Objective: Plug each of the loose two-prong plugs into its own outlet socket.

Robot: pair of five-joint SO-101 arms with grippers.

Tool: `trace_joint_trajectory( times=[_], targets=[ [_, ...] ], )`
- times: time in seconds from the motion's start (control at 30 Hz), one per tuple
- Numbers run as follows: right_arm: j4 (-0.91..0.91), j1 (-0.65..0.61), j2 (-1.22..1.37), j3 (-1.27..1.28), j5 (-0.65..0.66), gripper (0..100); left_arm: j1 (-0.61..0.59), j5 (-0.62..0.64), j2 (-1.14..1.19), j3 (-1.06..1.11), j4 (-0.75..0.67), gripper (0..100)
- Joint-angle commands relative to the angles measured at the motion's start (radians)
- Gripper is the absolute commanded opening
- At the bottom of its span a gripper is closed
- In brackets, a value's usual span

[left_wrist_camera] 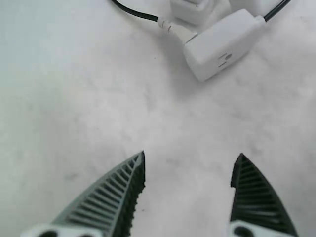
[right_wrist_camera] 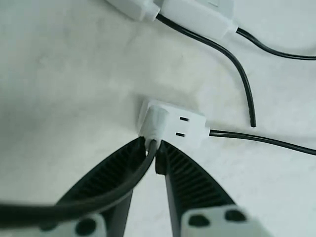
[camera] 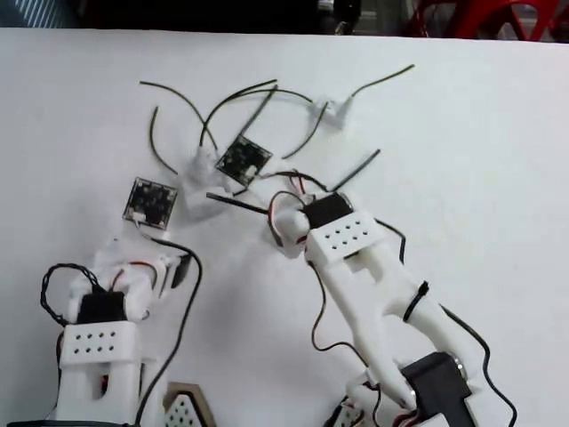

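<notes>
As things stand: one plug (right_wrist_camera: 152,122) possibly seated in socket (right_wrist_camera: 186,127).
Right pincer (right_wrist_camera: 153,147): clamped on its cord (right_wrist_camera: 129,175).
Left pincer (left_wrist_camera: 191,158): spread wide, empty.
Remaining: most pairings, likely.

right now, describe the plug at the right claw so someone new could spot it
On the white table, look to the middle, where the right arm's black ribbed claw points. At its tips sits a small white two-prong plug, its black cord pinched between them. Unlike the other white pieces, it butts against a white socket block with two dark slots.
</notes>
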Motion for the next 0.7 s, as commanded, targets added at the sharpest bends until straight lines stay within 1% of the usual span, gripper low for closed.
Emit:
trace_joint_trajectory(
  times=[0.0, 0.13, 0.33, 0.5, 0.67],
  targets=[
    [0.01, 0.008, -0.035, -0.029, 0.009, 1.6, -0.013, -0.011, -0.018, 0.002, -0.021, 28],
    [0.012, 0.012, -0.044, -0.055, 0.012, 1.6, -0.013, -0.011, -0.018, 0.002, -0.021, 28],
    [0.099, 0.005, 0.004, -0.138, 0.009, 1.6, -0.013, -0.011, -0.018, 0.002, -0.021, 28],
    [0.094, 0.019, 0.073, -0.149, 0.015, 1.7, -0.013, -0.011, -0.018, 0.002, -0.021, 28],
    [0.059, 0.024, 0.081, -0.15, 0.015, 1.7, -0.013, -0.011, -0.018, 0.002, -0.021, 28]
  ],
)
